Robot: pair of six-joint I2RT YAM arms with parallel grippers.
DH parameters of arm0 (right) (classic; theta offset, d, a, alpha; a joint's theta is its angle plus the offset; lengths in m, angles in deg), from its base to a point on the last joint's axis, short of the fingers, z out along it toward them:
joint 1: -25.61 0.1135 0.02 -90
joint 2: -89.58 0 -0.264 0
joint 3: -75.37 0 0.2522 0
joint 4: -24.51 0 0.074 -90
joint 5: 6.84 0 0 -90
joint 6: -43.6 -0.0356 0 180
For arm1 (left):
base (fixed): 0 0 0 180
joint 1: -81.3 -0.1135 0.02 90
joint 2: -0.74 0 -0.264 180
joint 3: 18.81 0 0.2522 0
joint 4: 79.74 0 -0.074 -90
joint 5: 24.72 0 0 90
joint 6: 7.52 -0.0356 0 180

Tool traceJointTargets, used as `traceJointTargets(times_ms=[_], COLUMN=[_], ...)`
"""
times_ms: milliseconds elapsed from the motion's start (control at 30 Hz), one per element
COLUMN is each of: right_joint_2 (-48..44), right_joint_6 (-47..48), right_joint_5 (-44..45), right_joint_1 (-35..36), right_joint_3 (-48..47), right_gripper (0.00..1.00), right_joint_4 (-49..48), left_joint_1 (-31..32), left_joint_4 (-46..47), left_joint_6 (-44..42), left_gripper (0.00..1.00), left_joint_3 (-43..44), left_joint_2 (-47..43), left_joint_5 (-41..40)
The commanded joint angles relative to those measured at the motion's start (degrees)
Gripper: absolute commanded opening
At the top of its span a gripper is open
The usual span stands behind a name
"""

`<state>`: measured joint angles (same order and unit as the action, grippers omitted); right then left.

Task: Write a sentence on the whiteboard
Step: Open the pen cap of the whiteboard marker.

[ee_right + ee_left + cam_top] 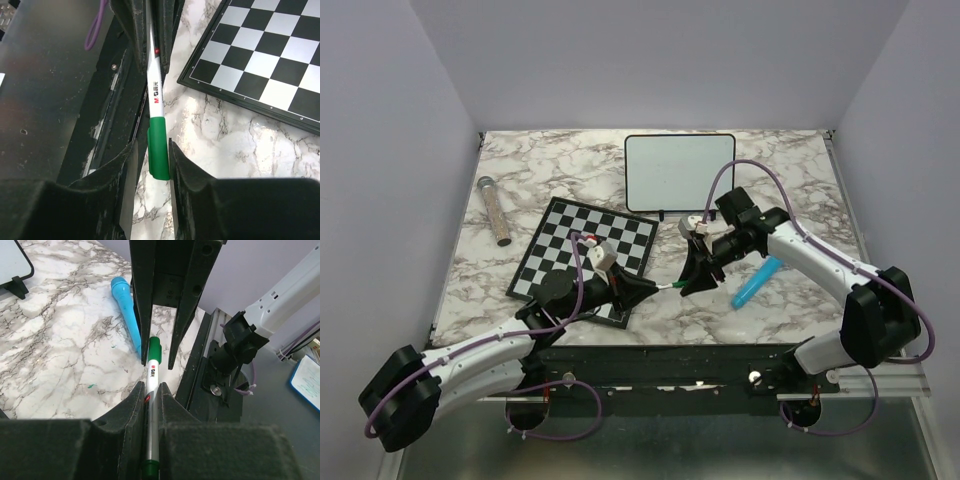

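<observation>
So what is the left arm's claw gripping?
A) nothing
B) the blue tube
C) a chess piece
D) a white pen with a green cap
D: the left gripper is shut on the white pen, its green cap between the fingers of the right gripper.

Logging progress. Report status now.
Left gripper shut on marker. Right gripper around its green cap, grip unclear. Whiteboard blank, nothing written. Chessboard apart from it.
</observation>
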<state>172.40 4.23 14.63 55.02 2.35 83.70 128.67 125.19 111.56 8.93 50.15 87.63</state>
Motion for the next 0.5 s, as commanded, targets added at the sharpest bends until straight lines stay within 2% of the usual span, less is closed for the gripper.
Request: traceJointTargets(times_ms=[0, 67, 100, 167, 300, 467], right_joint_2=[1.7, 2.2, 2.3, 2.4, 3.3, 5.2], right_joint_6=[0.8, 1.3, 1.5, 4.0, 11.6, 21.8], right_joint_5=[-2.4, -2.8, -3.0, -3.0, 0.1, 1.8], right_joint_1=[-0.1, -0.1, -0.1, -0.1, -1.4, -7.9], right_joint_3=[-2.2, -2.6, -2.7, -3.5, -5.2, -5.2], right_gripper=[0.33, 0.24, 0.01, 0.01, 0.01, 0.01], right_joint_4=[2.3, 2.9, 3.5, 5.2, 12.4, 19.1], left_joint_1=[0.2, 0.2, 0.2, 0.2, 0.2, 0.5], left_joint_4=[2.7, 3.0, 3.1, 3.0, -3.9, -8.6], left_joint_6=[0.0, -0.2, -0.2, -1.1, -4.8, -7.3], left_gripper=[0.00, 0.00, 0.00, 0.00, 0.00, 0.00], left_joint_3=[0.2, 0.2, 0.1, -0.2, -0.7, 0.5], left_joint_2=[0.9, 1.0, 1.0, 0.4, -7.4, -11.8], left_joint_5=[0.9, 0.9, 1.1, 1.2, -3.0, -6.5])
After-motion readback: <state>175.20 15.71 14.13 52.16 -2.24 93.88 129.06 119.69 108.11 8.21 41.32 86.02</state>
